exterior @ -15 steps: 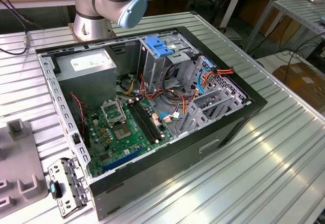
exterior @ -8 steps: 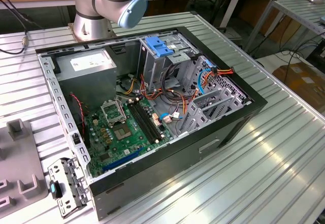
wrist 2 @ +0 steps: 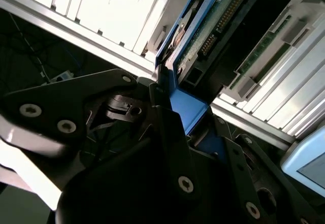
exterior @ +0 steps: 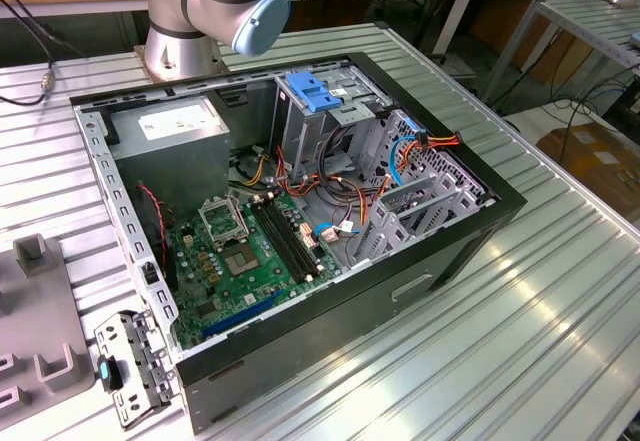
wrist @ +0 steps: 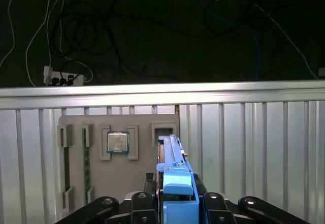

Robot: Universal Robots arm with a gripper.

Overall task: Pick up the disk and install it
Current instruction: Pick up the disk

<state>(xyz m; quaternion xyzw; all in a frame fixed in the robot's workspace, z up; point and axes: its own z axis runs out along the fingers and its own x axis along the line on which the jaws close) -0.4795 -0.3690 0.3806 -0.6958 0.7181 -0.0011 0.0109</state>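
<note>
In the first wrist view the tool is pinching the disk, its black fingers pressed against either side of the blue side rail. The disk stands on edge here, seen from its thin side, over a grey tray that lies on the ribbed metal desk. I cannot tell whether the disk touches the tray. A square chip sits in a pocket of that tray, just beside the disk, and beyond the desk's edge loose cables lie on the dark floor. The second wrist view comes from the other side and much closer. It shows the disk's green circuit-board face and connector pins, which are hidden in the first wrist view, with the blue rail running down between the dark links of the tool. The exterior view takes in the rest of the desk. An open computer case lies on its side, with the green board facing up, a grey power box in one corner and a light-blue bracket on top of the drive cage. The arm's base stands just behind the case, and the grey tray lies at the exterior view's left, well apart from the drive cage.
</note>
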